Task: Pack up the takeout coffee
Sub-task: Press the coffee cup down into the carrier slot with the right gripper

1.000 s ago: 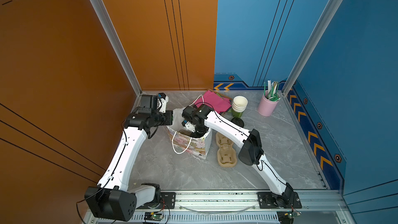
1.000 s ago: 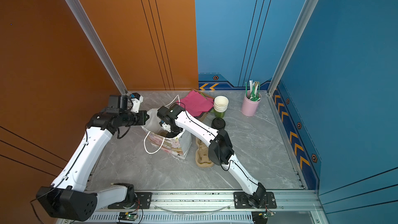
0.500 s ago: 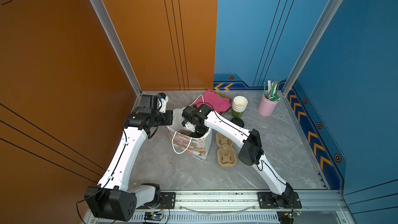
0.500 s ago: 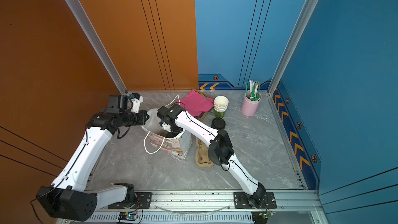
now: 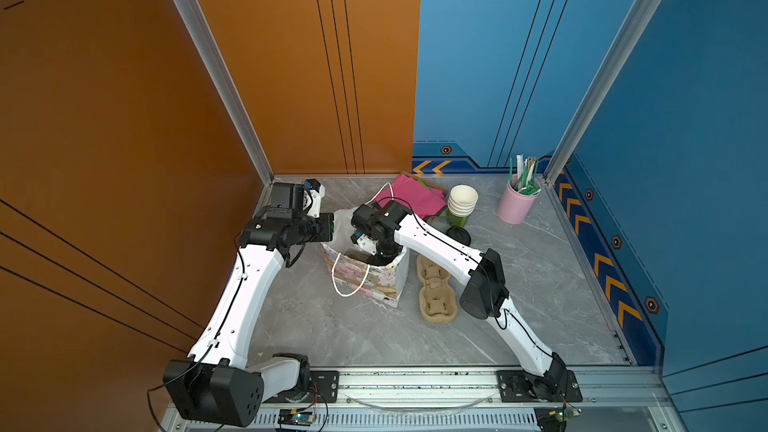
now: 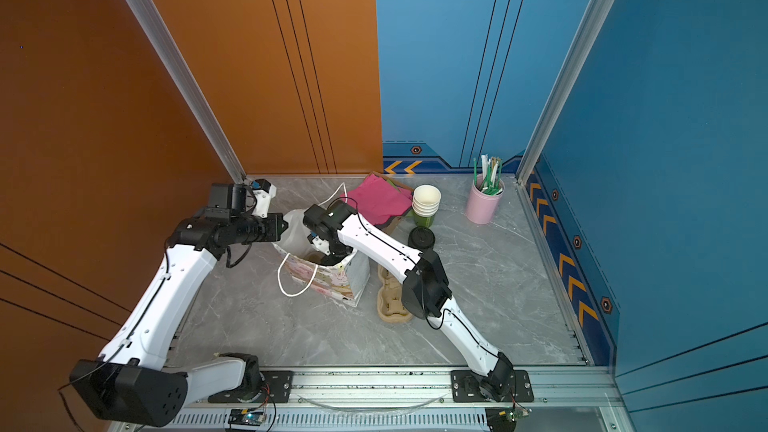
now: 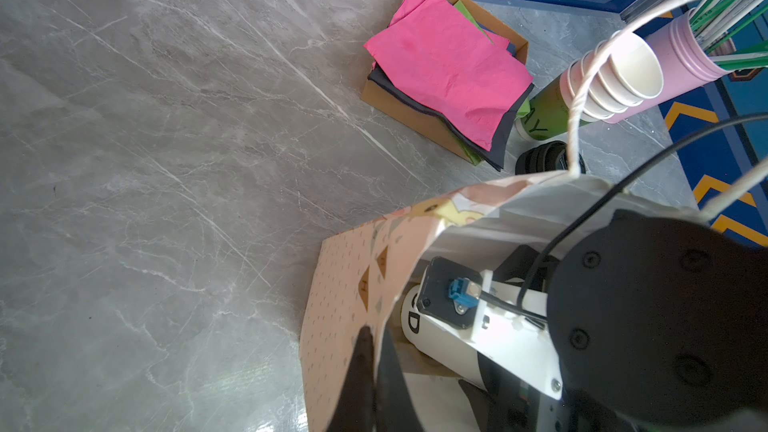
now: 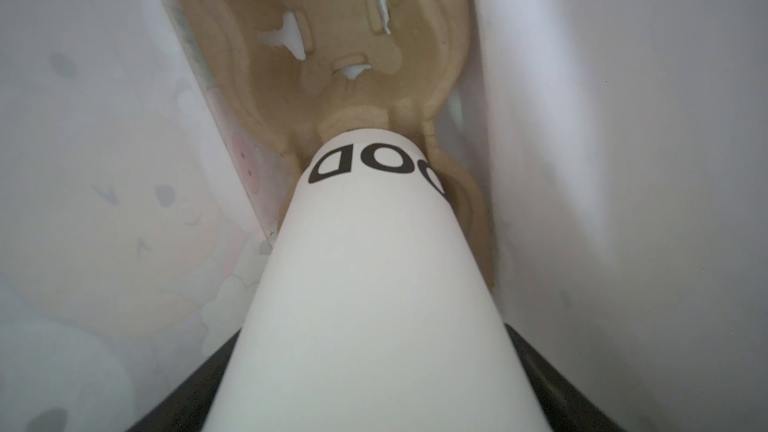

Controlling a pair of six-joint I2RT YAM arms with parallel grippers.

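The takeout coffee (image 8: 374, 284), a white cup with dark lettering, is down inside the patterned paper bag (image 5: 374, 280). Its base sits in a well of a brown pulp carrier (image 8: 332, 35) at the bag's bottom. My right gripper (image 8: 374, 367) reaches into the bag from above, and its black fingers (image 8: 187, 388) flank the cup's sides, shut on it. In both top views the bag hides the cup. My left gripper (image 7: 368, 332) is shut on the bag's rim (image 7: 345, 284) and holds the mouth open. The cup's side (image 7: 432, 334) shows past that rim.
A second pulp carrier (image 5: 434, 288) lies on the table right of the bag. Behind it stand a stack of lidless cups (image 5: 462, 201), black lids (image 5: 458, 236), a pink cup of straws (image 5: 517, 201) and a box of pink napkins (image 5: 415, 197).
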